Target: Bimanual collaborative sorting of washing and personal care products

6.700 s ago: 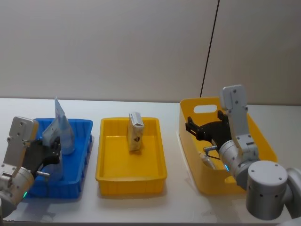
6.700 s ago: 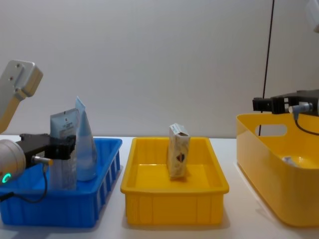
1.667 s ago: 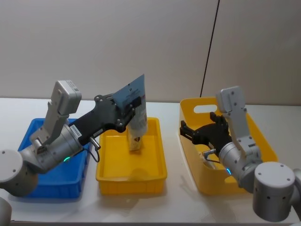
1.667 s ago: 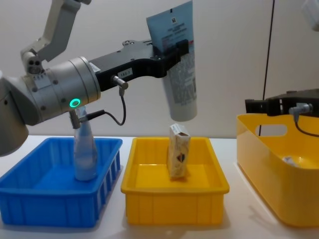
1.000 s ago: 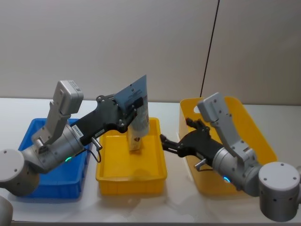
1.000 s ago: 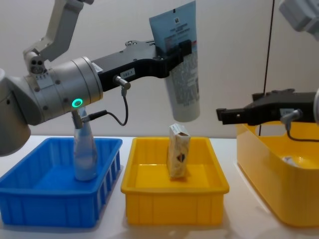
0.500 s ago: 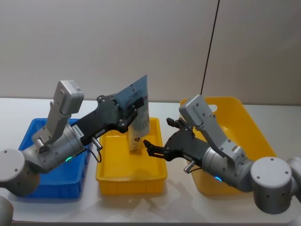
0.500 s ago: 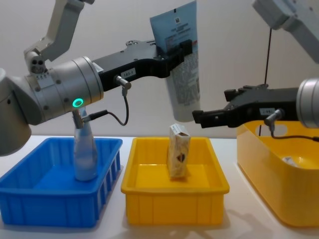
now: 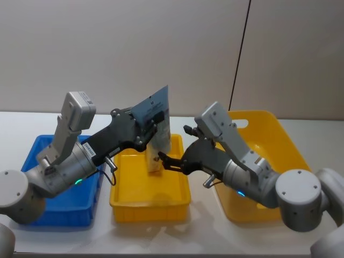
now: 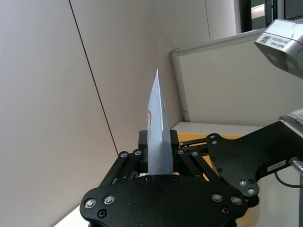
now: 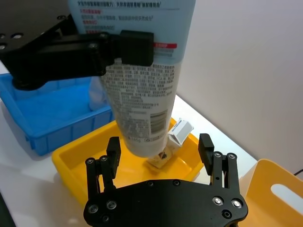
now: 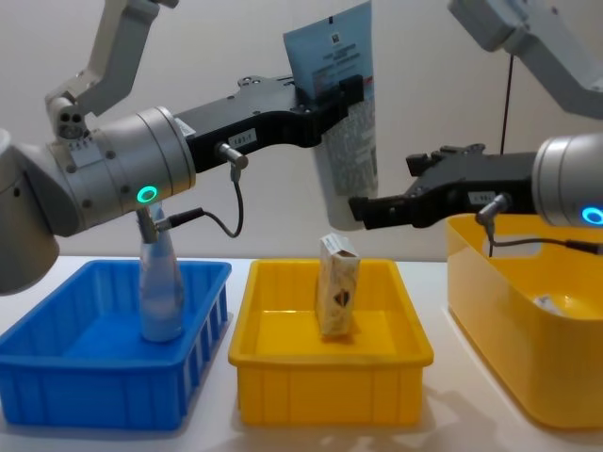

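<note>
My left gripper point(image 9: 153, 119) point(image 12: 344, 89) is shut on the pale blue squeeze tube point(image 9: 161, 137) point(image 12: 347, 151) near its flat crimped end. The tube hangs cap-down above the yellow tray point(image 9: 121, 200). My right gripper point(image 9: 164, 160) point(image 11: 159, 145) is open at the tube's point(image 11: 147, 94) lower end, one finger to each side; contact cannot be told. A cream carton point(image 12: 338, 287) point(image 11: 179, 131) with a dark diamond logo stands upright in the tray under the tube. A second pale blue squeeze tube stands in the blue crate point(image 12: 94, 400).
A tall yellow tub point(image 9: 293, 153) point(image 12: 528, 367) stands to the right of the tray with a small item point(image 12: 546, 303) inside. The blue crate point(image 9: 54, 215) sits to the tray's left. A white wall lies behind the table.
My right arm swung left from the yellow tub over the tray, bringing its open fingers to the tube's lower end. The left gripper has held the raised tube still.
</note>
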You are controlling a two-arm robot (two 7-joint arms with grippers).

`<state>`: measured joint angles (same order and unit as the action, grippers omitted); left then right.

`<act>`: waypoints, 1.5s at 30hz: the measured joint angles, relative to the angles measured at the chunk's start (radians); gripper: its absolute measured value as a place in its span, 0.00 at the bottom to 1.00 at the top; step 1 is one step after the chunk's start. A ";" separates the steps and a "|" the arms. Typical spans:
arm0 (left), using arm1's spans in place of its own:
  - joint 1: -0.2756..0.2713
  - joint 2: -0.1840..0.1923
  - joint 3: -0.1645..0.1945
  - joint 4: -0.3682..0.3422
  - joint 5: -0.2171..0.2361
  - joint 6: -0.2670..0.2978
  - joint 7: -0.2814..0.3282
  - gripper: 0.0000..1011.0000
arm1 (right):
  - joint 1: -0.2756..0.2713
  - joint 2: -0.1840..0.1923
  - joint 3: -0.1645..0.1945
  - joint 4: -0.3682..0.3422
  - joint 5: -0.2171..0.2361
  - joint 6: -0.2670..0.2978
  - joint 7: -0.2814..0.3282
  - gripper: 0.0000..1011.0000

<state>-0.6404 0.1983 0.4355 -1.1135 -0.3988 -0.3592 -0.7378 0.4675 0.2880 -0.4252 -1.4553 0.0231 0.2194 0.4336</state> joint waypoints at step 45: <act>0.000 0.000 0.000 0.000 0.000 0.000 0.000 0.30 | 0.150 -0.089 -0.091 0.220 0.048 -0.028 0.056 0.63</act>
<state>-0.6403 0.1983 0.4354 -1.1136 -0.3988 -0.3594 -0.7375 0.6170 0.1989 -0.5165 -1.2357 0.0712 0.1918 0.4897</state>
